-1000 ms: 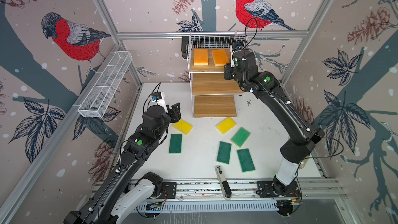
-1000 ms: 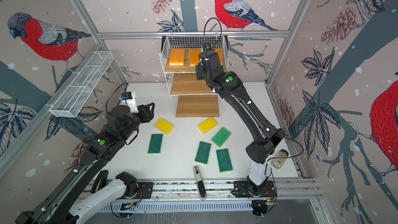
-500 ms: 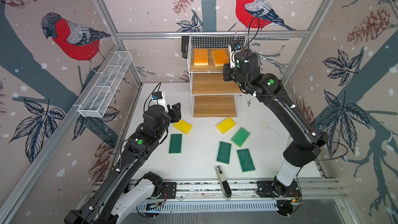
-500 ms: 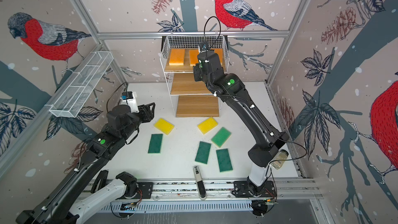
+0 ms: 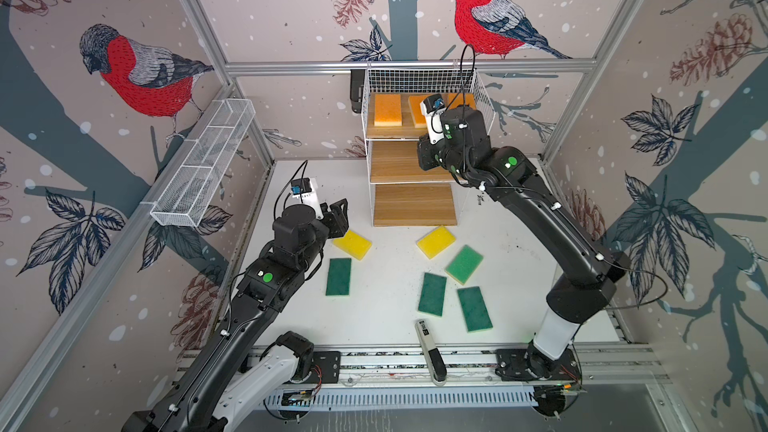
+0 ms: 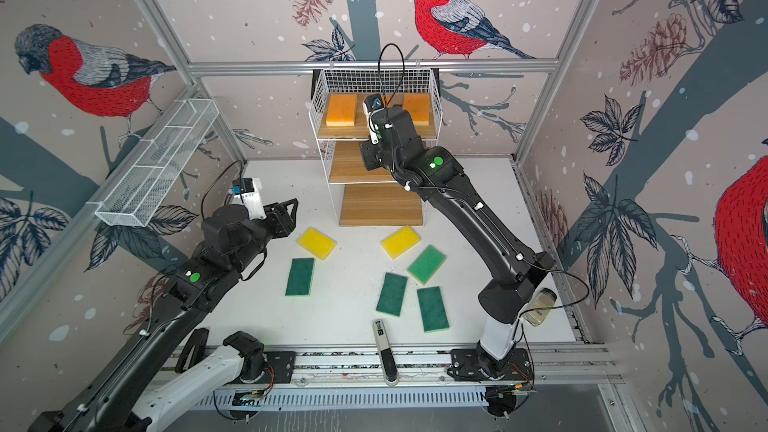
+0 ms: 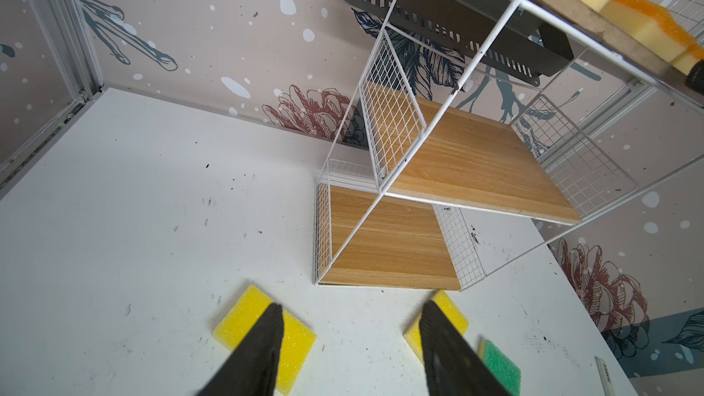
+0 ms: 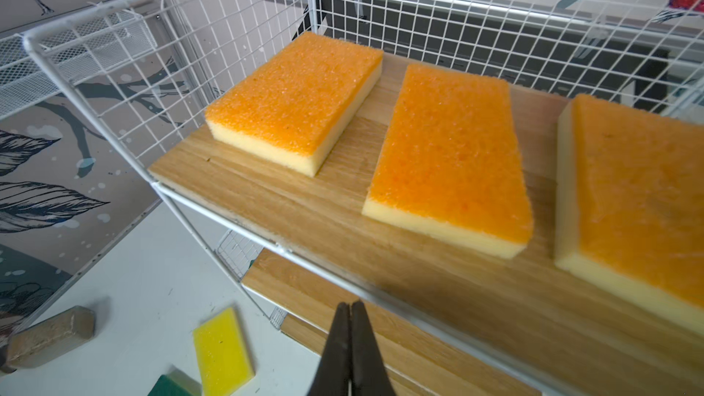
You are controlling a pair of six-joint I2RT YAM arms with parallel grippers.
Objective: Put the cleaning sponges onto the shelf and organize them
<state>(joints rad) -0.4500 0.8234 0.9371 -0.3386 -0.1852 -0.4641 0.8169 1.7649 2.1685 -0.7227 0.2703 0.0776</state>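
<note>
The shelf [image 5: 411, 164] stands at the back of the table. Three orange sponges [image 8: 297, 97] [image 8: 449, 154] [image 8: 640, 192] lie side by side on its top board. My right gripper [image 8: 350, 304] is shut and empty, just in front of that board's edge, above the middle board [image 5: 426, 155]. On the table lie two yellow sponges [image 5: 352, 244] [image 5: 436, 241] and several green ones [image 5: 338, 276] [image 5: 432, 294]. My left gripper [image 7: 352, 308] is open and empty, hovering over the left yellow sponge [image 7: 263, 321].
A white-and-black handheld device [image 5: 430, 351] lies at the table's front edge. A long white mesh trough [image 5: 203, 164] hangs on the left wall. A small jar [image 6: 540, 309] sits behind the right arm's base. The shelf's middle and bottom boards [image 5: 413, 203] are bare.
My right gripper has shut and drawn back from the top board, towards the front of the shelf. The left arm has barely moved.
</note>
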